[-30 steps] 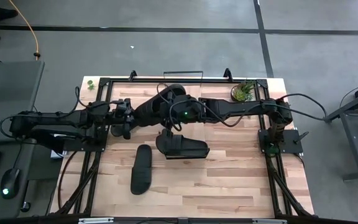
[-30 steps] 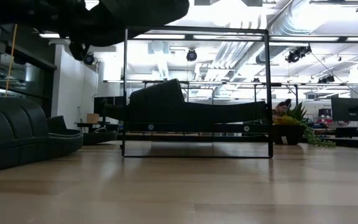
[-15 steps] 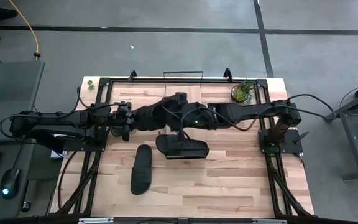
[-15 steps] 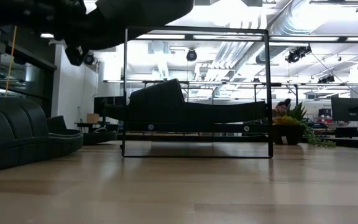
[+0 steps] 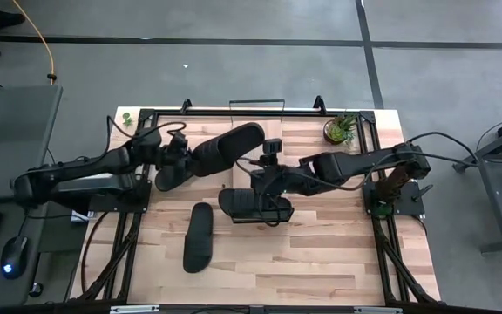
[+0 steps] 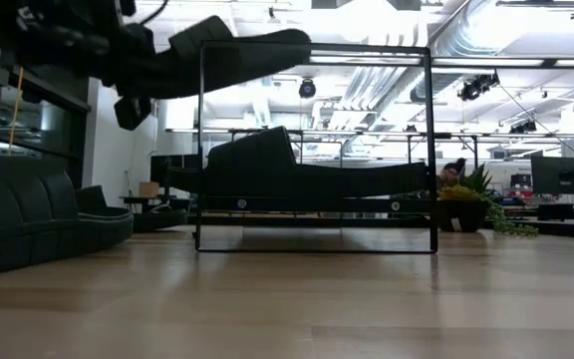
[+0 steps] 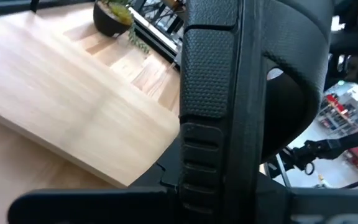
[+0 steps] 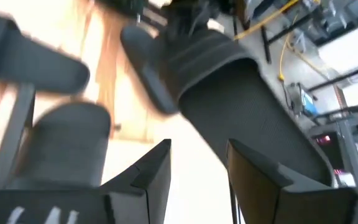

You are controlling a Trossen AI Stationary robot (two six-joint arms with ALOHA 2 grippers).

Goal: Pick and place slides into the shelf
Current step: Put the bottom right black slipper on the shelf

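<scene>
High view: left gripper [image 5: 174, 164] is clenched on the toe end of a raised slide [image 5: 225, 146], carried above the table toward the shelf [image 6: 317, 209]. Right gripper [image 5: 262, 167] hangs released beside the slide's heel, over another slide [image 5: 255, 206] lying on the shelf. Transport step in hand; next move likely calls for lowering the sole level onto the plank before letting go.

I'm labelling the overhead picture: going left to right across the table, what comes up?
Left end effector → lifted slide that it holds → right end effector → plant. The two slides lying lower down overlap these in the order, so I leave them out.
</scene>
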